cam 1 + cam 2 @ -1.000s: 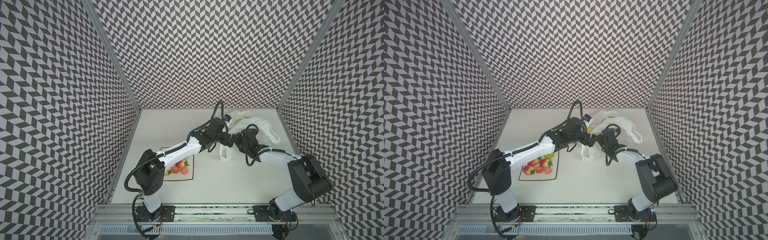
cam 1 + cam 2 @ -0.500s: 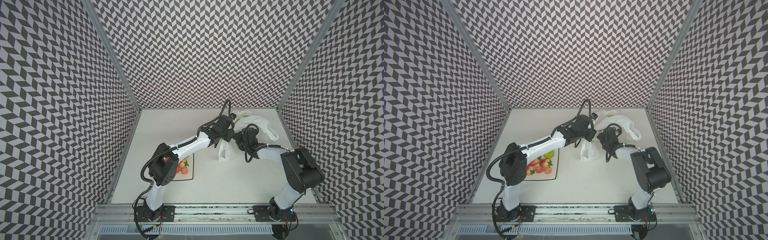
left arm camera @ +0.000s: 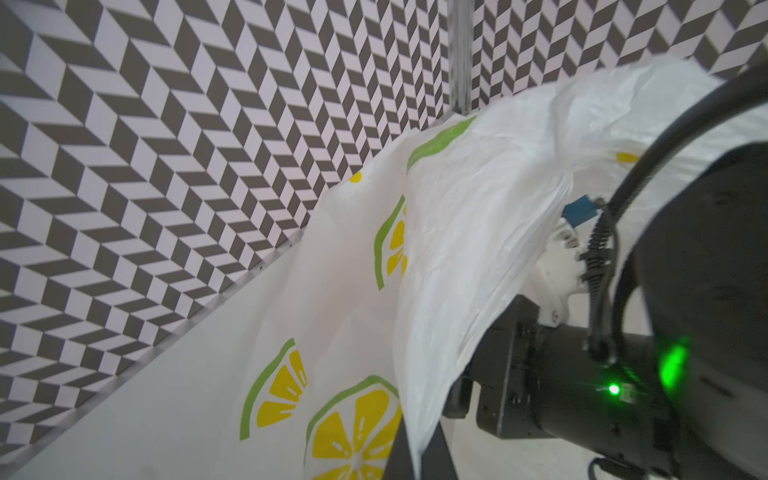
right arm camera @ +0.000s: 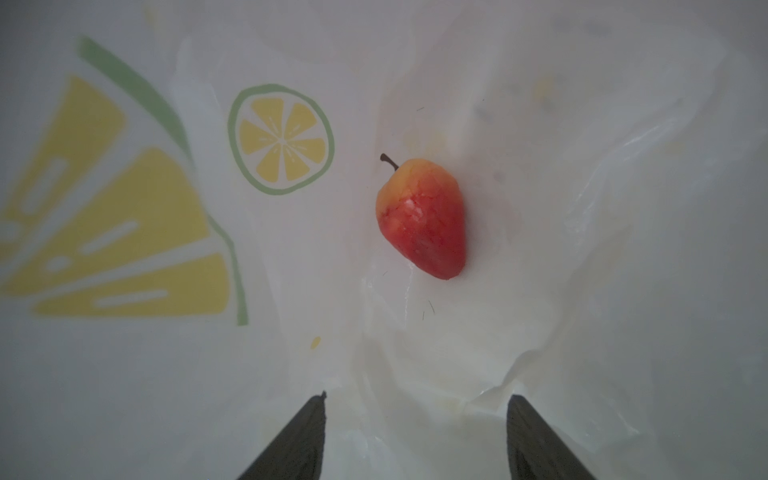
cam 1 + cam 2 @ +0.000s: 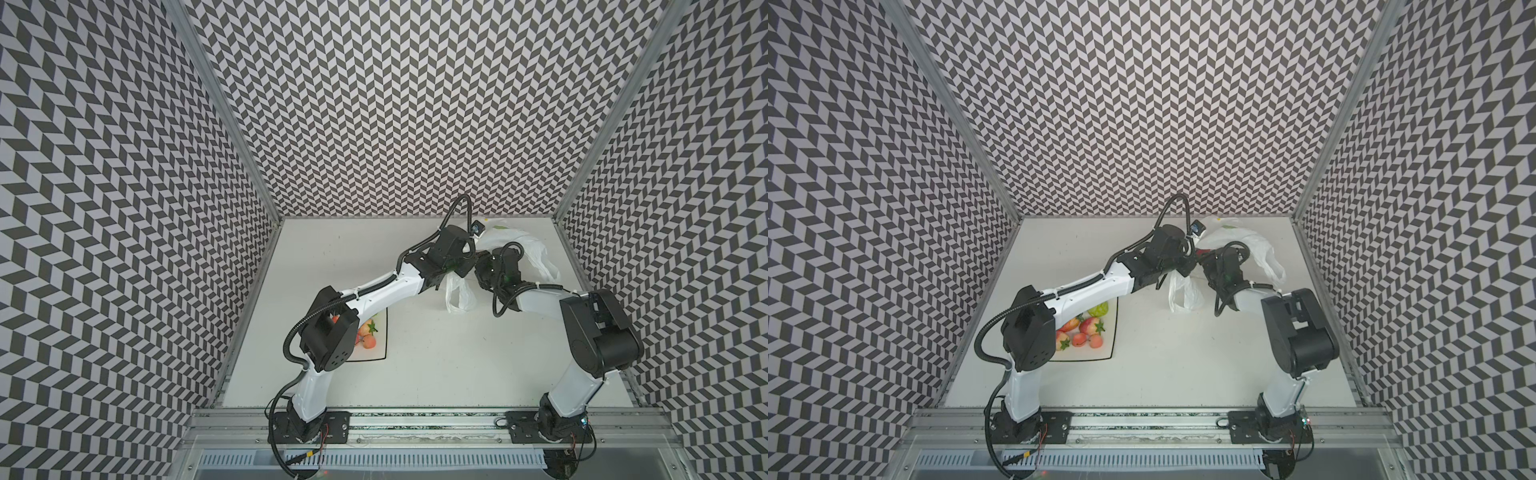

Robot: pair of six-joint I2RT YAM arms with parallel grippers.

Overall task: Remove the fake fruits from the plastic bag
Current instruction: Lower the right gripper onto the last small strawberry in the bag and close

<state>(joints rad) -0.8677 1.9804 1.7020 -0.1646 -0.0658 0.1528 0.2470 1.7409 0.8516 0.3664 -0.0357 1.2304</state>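
The plastic bag (image 5: pixel 519 245) (image 5: pixel 1246 241), white with lemon slices, lies at the back right of the table. My left gripper (image 3: pixel 419 453) is shut on a fold of the plastic bag's (image 3: pixel 457 232) edge and holds it up. In both top views its jaws are hidden under the wrist. My right gripper (image 4: pixel 415 436) is open inside the plastic bag (image 4: pixel 623 249), its fingers apart and bare. A red-orange stemmed fake fruit (image 4: pixel 422 218) lies on the bag's floor a short way ahead of them. More fake fruits (image 5: pixel 1088 326), strawberries and a green one (image 5: pixel 1098 308), sit on the plate.
A square black-rimmed white plate (image 5: pixel 1113 332) (image 5: pixel 384 340) lies at the left, partly under my left arm's elbow. One bag handle (image 5: pixel 459 291) hangs loose toward the table's middle. My two wrists are close together at the bag's mouth. Patterned walls enclose three sides.
My left gripper has shut on the bag's edge after reaching farther back and right. My right gripper has opened wider and pushed toward the bag's mouth.
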